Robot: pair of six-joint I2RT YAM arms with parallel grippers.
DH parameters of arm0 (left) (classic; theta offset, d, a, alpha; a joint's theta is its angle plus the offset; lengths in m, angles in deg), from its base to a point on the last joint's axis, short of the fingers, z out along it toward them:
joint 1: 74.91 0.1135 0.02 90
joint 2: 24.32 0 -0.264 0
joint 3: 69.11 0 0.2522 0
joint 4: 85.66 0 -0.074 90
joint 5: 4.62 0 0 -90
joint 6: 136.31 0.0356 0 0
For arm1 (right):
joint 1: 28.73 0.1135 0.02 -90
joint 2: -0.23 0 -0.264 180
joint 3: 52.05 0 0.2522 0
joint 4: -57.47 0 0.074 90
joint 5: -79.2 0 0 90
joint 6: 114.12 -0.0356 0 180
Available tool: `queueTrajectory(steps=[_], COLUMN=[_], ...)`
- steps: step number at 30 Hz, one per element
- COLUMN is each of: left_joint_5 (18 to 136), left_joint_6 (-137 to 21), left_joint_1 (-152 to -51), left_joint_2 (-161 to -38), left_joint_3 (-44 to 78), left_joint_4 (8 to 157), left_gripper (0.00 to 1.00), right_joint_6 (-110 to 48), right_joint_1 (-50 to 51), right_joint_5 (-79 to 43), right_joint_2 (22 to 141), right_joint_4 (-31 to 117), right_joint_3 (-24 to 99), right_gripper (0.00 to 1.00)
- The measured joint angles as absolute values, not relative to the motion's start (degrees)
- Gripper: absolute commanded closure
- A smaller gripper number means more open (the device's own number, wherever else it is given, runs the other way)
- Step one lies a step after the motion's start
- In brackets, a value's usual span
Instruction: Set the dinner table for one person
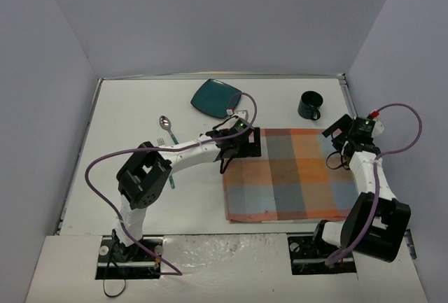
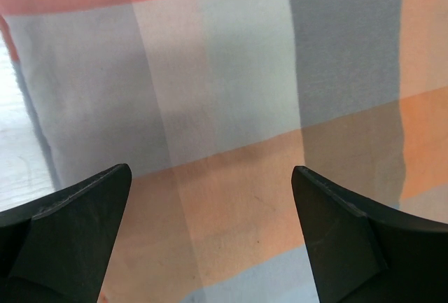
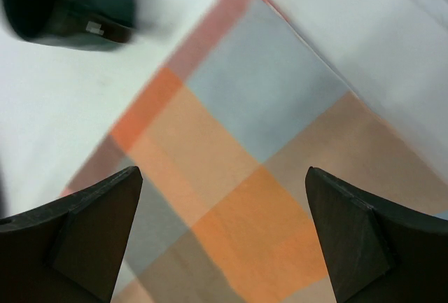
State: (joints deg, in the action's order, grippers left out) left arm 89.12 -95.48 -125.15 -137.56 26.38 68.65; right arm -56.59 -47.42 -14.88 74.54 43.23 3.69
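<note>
**Setting for one, cloth laid, dishes not yet placed.** The white surface [image 1: 126, 117] carries a plaid cloth [image 1: 294, 173] spread flat, right of centre, between your two arms. The left end effector [image 2: 211, 177] hangs low over the cloth's far left corner. Its fingers are spread wide with nothing between them. The right end effector [image 3: 224, 173] hovers over the far right corner, equally wide and also empty.

**Hazards.**
- Both sets of fingers sit clear of the fabric. A sideways move made before lifting would probably pass over the cloth without catching it.
- The dark mug [image 1: 309, 105] stands just beyond the far right corner, near the right fingers. A fast or low approach could tip it or push it away.
- The teal plate [image 1: 215, 97] lies beyond the far left corner, close to the left wrist and its looping cable. A swing of that wrist might nudge the plate, or the cable might snag its rim.
- The plate is thin and flat, so I judge that fingers will slip on its edge unless they are well seated.

**Surroundings.**
- A spoon [image 1: 166, 127] lies left of the plate.
- What looks like a fork [image 1: 162, 140] lies beside the spoon, with its handle running beneath the left forearm.
- You would need to draw that arm back before reaching either utensil.
- Grey walls enclose the surface on three sides.
</note>
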Motion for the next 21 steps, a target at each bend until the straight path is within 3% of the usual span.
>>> queueTrajectory(steps=[9,16,21], left_joint_5=[86.8,78.6,73.9], left_joint_6=[-90.0,-90.3,-91.9], left_joint_1=[-120.5,-102.6,-93.0], left_joint_2=[-122.1,-107.0,-107.3], left_joint_3=[25.3,7.8,0.0], left_joint_4=[68.9,78.8,82.7], left_gripper=[0.03,0.03,0.03], right_joint_6=[-55.5,-56.0,-56.3], right_joint_1=[-43.5,-38.7,-37.4], right_joint_5=[-19.0,-25.4,-30.7], right_joint_2=[58.7,51.6,48.0], right_joint_4=[42.0,41.9,43.8], right_joint_3=[9.0,8.9,8.8], right_gripper=[0.0,0.0,0.0])
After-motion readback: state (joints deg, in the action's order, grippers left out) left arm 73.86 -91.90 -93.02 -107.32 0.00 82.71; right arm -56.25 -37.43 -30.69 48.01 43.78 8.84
